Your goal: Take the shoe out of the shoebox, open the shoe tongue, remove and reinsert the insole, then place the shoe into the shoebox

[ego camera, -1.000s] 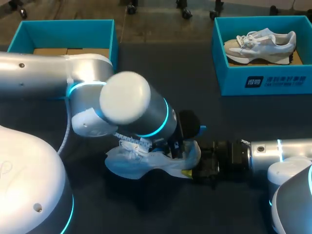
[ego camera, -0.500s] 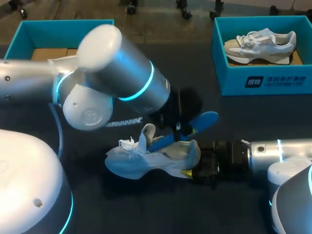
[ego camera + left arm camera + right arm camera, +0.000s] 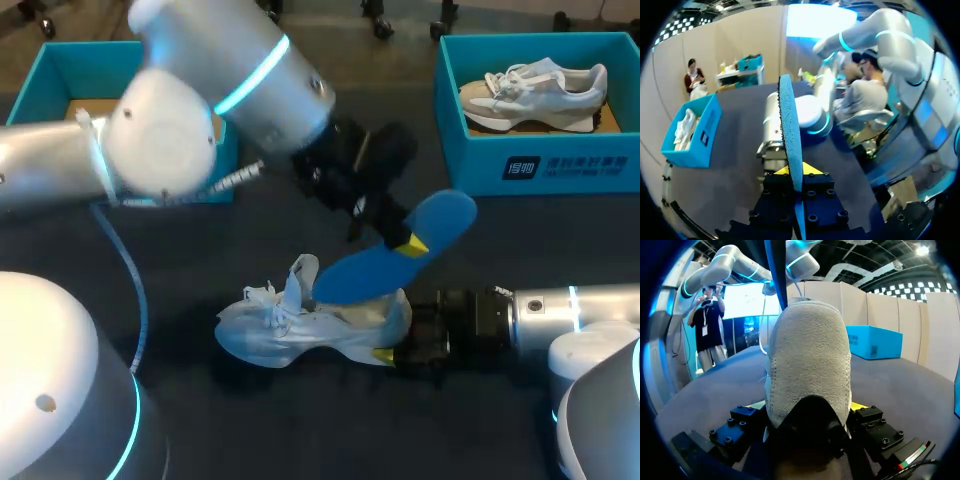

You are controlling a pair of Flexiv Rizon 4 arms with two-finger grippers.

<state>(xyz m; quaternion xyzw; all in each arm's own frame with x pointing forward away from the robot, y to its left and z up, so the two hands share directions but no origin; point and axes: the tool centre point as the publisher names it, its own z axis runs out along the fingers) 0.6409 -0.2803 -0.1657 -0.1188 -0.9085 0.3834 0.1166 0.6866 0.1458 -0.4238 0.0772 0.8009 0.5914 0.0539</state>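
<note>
A pale sneaker (image 3: 290, 335) stands upright on the dark table, tongue (image 3: 300, 275) pulled up. My right gripper (image 3: 392, 352) comes in low from the right and is shut on its heel; in the right wrist view the grey heel (image 3: 810, 355) fills the gap between the yellow-tipped fingers (image 3: 856, 406). My left gripper (image 3: 405, 243) hangs above the shoe's heel end, shut on the blue insole (image 3: 385, 260), which slants free of the shoe. In the left wrist view the insole (image 3: 790, 130) stands edge-on, rising from the left gripper (image 3: 796, 172).
A teal shoebox (image 3: 540, 165) at the back right holds a second pale sneaker (image 3: 535, 90). Another teal box (image 3: 130, 60) with brown cardboard inside stands at the back left, partly behind my left arm (image 3: 200, 90).
My left arm has risen and swung back, drawing the blue insole up and out of the shoe. The shoe and my right gripper have stayed put.
</note>
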